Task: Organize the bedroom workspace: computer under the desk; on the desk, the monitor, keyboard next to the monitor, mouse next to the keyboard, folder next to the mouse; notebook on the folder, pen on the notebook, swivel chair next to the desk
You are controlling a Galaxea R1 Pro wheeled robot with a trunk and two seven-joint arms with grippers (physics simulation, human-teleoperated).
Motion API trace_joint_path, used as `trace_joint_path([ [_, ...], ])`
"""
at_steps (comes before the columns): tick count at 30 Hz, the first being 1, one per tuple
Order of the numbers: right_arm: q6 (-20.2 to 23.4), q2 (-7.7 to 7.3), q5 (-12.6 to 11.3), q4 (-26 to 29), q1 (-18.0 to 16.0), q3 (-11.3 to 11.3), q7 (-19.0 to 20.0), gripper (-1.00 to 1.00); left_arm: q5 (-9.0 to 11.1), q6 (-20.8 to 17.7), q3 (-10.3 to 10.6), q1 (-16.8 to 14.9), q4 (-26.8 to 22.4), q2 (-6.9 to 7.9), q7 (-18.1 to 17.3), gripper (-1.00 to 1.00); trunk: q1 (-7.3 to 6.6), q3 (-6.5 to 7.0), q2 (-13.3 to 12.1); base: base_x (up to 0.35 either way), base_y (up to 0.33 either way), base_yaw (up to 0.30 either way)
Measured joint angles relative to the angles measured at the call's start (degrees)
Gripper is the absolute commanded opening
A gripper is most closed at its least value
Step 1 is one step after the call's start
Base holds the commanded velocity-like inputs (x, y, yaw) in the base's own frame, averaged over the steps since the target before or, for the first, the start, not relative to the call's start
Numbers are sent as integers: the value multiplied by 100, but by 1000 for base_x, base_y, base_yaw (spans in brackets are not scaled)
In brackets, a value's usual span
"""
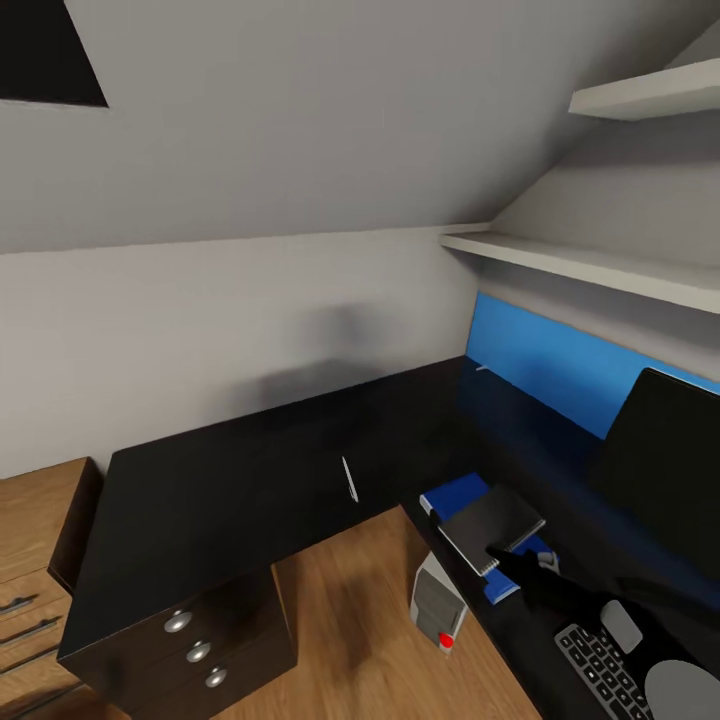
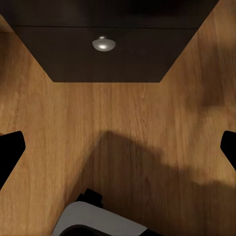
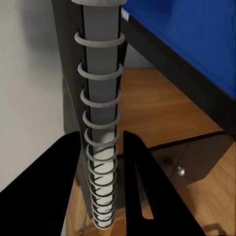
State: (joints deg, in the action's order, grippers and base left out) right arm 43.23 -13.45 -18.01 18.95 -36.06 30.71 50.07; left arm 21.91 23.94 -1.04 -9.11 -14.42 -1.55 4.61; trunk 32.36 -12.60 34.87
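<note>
The step in hand looks like stacking the notebook (image 1: 492, 527) on the blue folder (image 1: 458, 494). The right gripper (image 1: 506, 556) is clamped on the notebook's spiral edge, holding it just over the folder on the black tabletop (image 1: 230, 490). Next it needs lowering and releasing. The pen (image 1: 349, 478) lies apart. The left gripper (image 2: 118, 147) hangs wide open above the floor.

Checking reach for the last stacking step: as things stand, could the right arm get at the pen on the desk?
Probably not right away: the right gripper is shut on the notebook, held over the folder. The pen lies bare on the desk, unobstructed.
</note>
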Motion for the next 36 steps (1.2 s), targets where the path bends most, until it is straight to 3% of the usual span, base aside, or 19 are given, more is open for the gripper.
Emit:
trace_joint_path([
  [9, 158, 0, -5, -3, 1, 83, -84, -100, 0, 0, -1, 0, 0, 0, 0, 100, 0, 0, 0, 0, 0, 0],
  [15, 217, 8, -13, -3, 3, 97, -97, -100, 0, 0, -1, 0, 0, -1, 0, 100, -132, 108, -239, 0, 0, 0],
  [25, 221, 17, -14, -19, 6, 110, -96, -100, 0, 2, -8, 0, 0, 0, 0, 100, -132, 108, -241, 0, 0, 0],
  [36, 147, 18, -289, -20, 8, 96, -78, -100, 0, 3, -4, 0, 0, 0, 0, 100, -133, 108, -241, 112, 0, 0],
])
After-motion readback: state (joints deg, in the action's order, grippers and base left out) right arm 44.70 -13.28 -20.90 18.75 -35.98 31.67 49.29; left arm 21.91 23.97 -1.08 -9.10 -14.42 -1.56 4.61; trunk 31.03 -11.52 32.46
